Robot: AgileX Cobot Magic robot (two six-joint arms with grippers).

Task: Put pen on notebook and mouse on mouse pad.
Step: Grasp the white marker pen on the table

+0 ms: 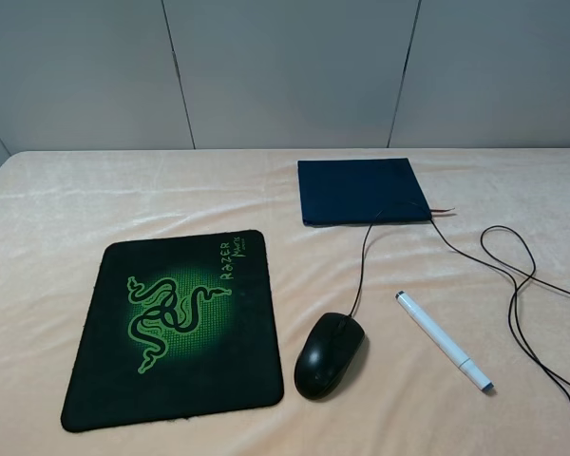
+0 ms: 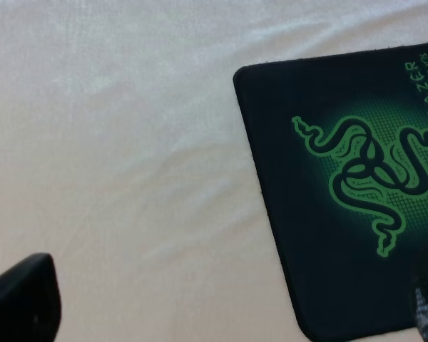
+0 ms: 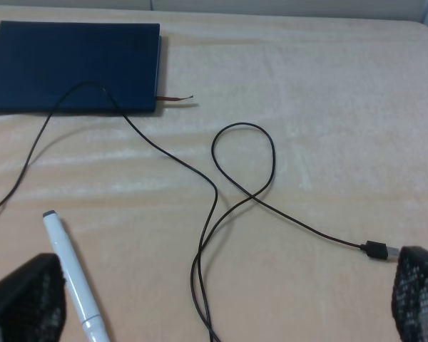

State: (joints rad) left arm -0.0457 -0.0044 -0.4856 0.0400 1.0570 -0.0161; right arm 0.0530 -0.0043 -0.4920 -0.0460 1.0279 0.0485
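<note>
Peach cloth covers the tabletop (image 1: 76, 199); pen and mouse both lie off their targets.
The pen (image 1: 444, 342) lies on the right, its long axis slanting from far-left to near-right. The right gripper (image 3: 221, 285) is nearer, jaws wide open, both fingers high above the table. Beyond it the notebook (image 1: 361, 190) is bare but for a loop of cable (image 1: 513, 275). The mouse (image 1: 329, 356) sits just beside the mouse pad (image 1: 176, 328), which carries nothing; the left gripper (image 2: 228, 292) is above the pad's edge, jaws open.
</note>
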